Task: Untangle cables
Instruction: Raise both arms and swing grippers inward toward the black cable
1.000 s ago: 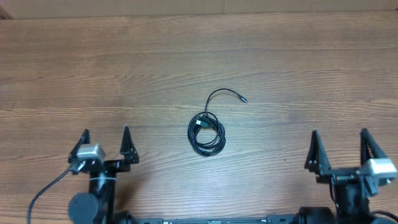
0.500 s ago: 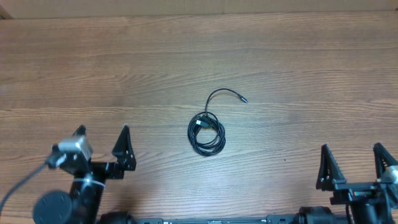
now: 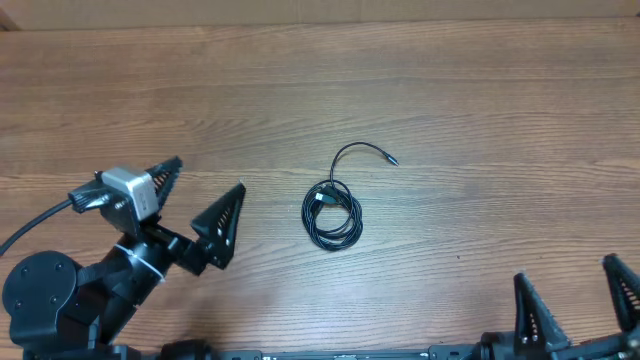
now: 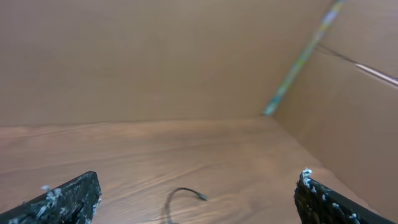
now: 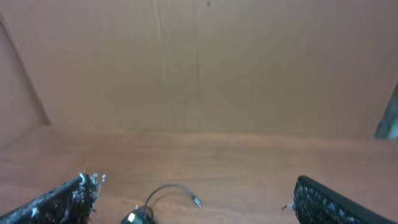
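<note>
A thin black cable (image 3: pixel 333 215) lies coiled in a small bundle at the table's middle, one free end curving up to a plug (image 3: pixel 391 159). Its loose end shows in the left wrist view (image 4: pixel 185 193) and in the right wrist view (image 5: pixel 171 194). My left gripper (image 3: pixel 200 195) is open and empty, left of the coil, turned toward it. My right gripper (image 3: pixel 576 282) is open and empty at the front right edge, only its fingertips showing, well apart from the cable.
The wooden table (image 3: pixel 480 110) is bounded by brown cardboard walls (image 5: pixel 205 62) at the back and at the sides. A strip of tape (image 4: pixel 301 59) runs down a wall corner.
My left arm has swung forward and turned its gripper right, toward the coil. My right arm has drawn back toward the front edge, almost out of the overhead view. The cable has not moved.
</note>
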